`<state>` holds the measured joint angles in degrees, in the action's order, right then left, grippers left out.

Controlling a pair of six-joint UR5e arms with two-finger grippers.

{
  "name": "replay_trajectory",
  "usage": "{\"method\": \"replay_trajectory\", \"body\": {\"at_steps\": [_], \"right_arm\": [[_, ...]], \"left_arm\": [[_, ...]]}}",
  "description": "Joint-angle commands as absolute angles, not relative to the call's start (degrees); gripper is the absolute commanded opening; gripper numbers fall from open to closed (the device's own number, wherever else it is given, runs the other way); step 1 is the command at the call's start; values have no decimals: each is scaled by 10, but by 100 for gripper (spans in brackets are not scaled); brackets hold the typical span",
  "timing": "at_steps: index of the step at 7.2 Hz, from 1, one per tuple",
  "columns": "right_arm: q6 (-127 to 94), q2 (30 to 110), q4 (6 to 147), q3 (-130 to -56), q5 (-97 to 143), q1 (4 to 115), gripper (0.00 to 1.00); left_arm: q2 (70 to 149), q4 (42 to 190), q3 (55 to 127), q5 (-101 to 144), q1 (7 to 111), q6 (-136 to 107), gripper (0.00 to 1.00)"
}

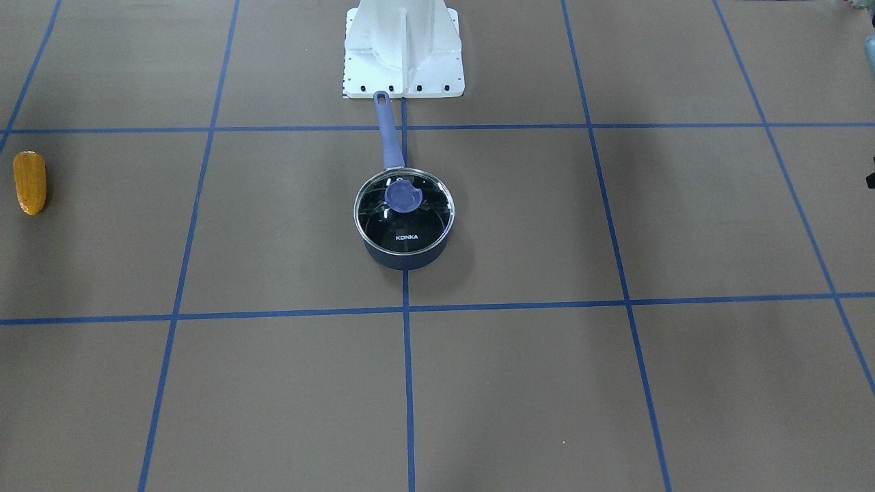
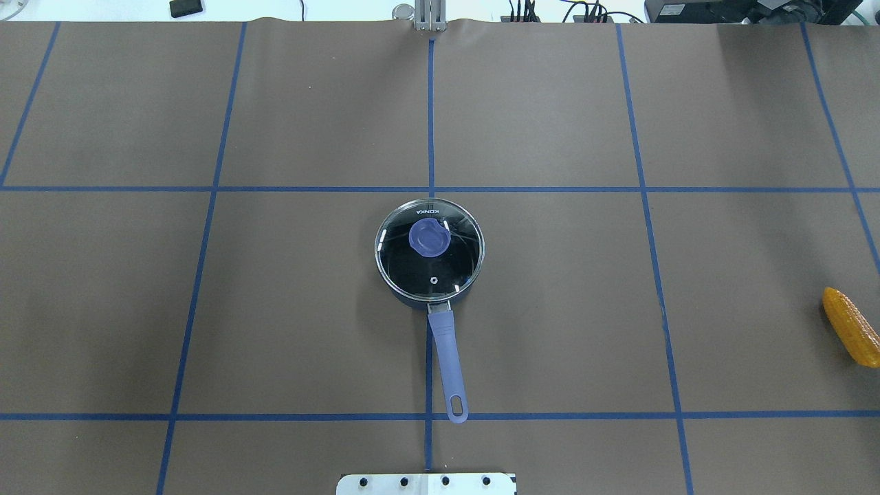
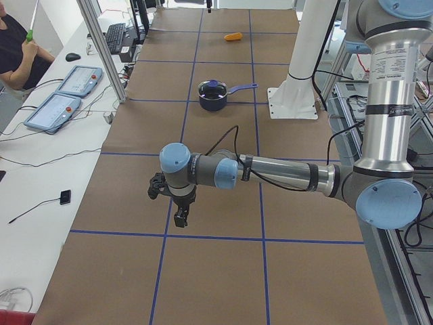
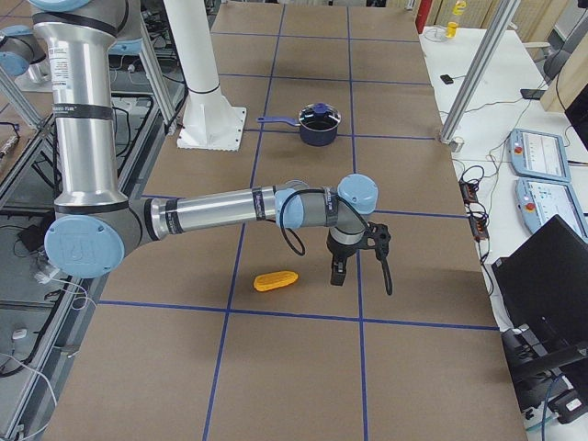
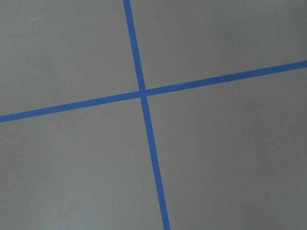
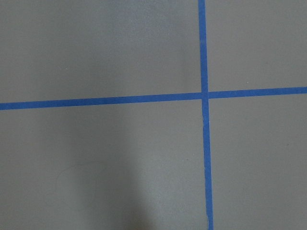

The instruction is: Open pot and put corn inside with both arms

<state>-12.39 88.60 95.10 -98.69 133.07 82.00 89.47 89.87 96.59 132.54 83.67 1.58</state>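
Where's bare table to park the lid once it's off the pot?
Table is bare on both sides of the pot, on the right as far as the corn. Beyond the lid it is bare too. Tightest: around the handle and white base.

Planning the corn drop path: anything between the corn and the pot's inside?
Yes: the glass lid sits closed on the pot, covering its opening. Otherwise nothing visible lies between the corn and the pot.

One readable word: "KONKA".
It stands in small white letters on the glass lid (image 1: 405, 222) of the dark pot (image 1: 403, 260).
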Motion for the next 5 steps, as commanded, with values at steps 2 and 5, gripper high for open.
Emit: {"method": "replay_trajectory", "body": {"at_steps": [2,5], "right_arm": [[-126,878,951,-984,1330,818,100],[-127,867,950,-1002,1331,805,100]], "left_arm": [[897,897,967,1329,837,14,100],[925,894,973,1372,829,-20,100]]}}
